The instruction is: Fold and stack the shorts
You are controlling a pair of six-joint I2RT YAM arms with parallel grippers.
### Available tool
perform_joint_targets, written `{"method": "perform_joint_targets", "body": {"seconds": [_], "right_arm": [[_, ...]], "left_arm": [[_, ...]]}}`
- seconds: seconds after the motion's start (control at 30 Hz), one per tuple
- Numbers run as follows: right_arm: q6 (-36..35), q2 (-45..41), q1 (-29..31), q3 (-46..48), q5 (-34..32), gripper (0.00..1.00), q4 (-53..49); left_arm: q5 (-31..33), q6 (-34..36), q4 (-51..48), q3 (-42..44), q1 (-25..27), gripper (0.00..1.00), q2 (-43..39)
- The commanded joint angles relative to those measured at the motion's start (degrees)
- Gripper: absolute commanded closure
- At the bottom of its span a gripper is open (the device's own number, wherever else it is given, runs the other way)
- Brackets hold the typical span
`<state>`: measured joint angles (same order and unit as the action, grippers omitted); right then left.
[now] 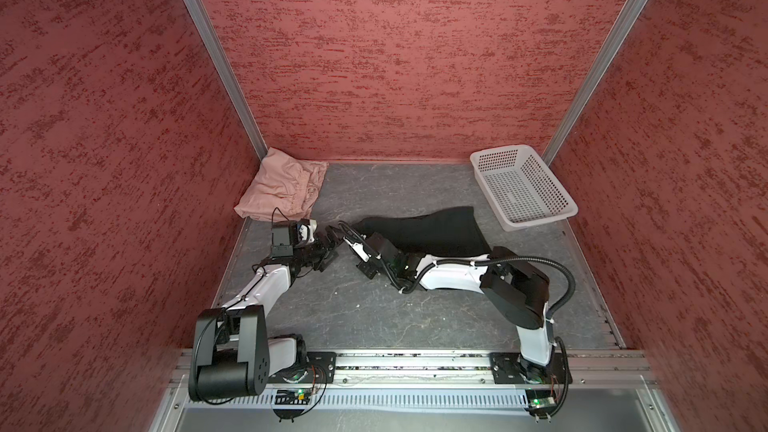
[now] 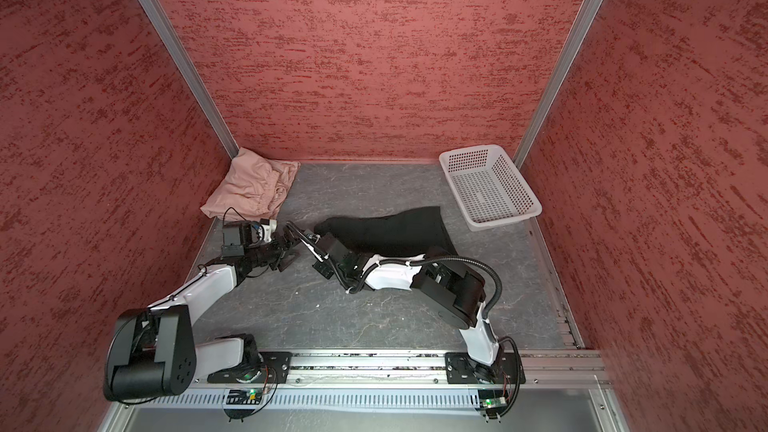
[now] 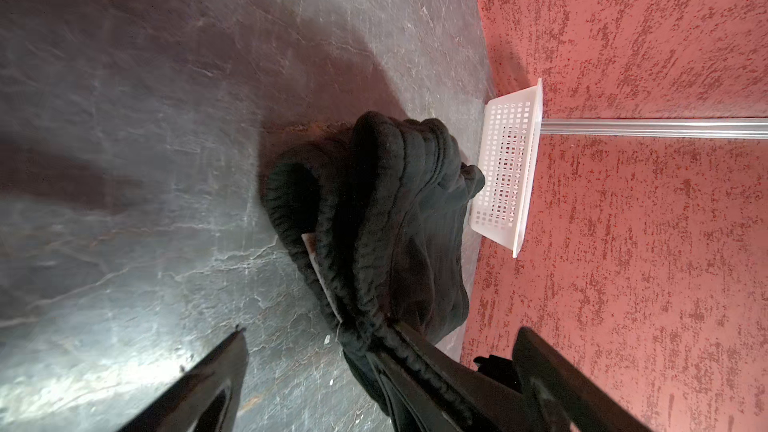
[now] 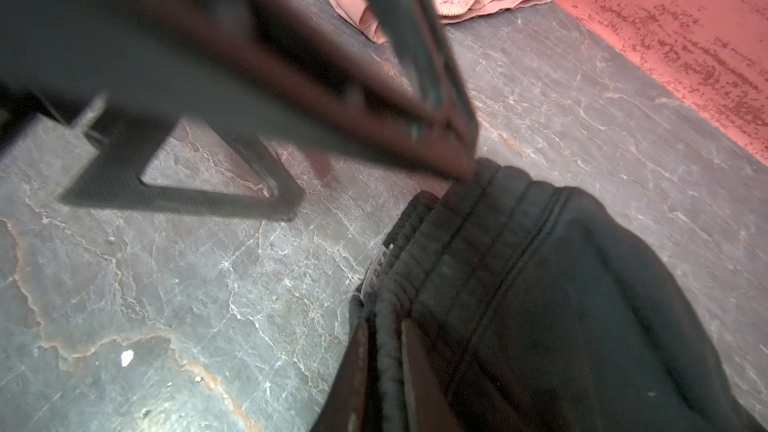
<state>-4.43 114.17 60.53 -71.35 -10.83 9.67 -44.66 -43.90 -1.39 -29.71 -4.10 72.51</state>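
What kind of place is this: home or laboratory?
Most likely a robot test cell: a left arm and a right arm mounted on a metal rail, red walls closing in the table, only pink shorts, black shorts and a basket laid out.

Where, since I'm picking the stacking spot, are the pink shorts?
In both top views the pink shorts lie in the far left corner of the table, just beyond the left end effector.

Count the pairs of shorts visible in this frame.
2. The pink shorts lie in the far left corner; the black shorts lie mid-table, waistband pinched by the right claw. None shows in the white basket.
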Motion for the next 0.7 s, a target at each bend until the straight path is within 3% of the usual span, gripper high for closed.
{"method": "perform_joint_targets", "body": {"seconds": [0.0, 0.43, 0.67], "right_arm": [[1.0, -2.13, 0.12, 0.25, 0.99, 1.0, 4.54], [1.08, -2.16, 0.02, 0.23, 1.31, 1.0, 6.82], [1.39, -2.68, 0.11, 0.74, 2.98, 1.0, 7.33]], "left_arm": [[0.11, -2.54, 6.07, 0.84, 1.48, 0.01, 1.34], [4.86, -5.91, 10.66, 2.11, 8.68, 0.01, 5.15], [4.89, -6.76, 17.86, 0.98, 9.42, 0.0, 12.18]]}}
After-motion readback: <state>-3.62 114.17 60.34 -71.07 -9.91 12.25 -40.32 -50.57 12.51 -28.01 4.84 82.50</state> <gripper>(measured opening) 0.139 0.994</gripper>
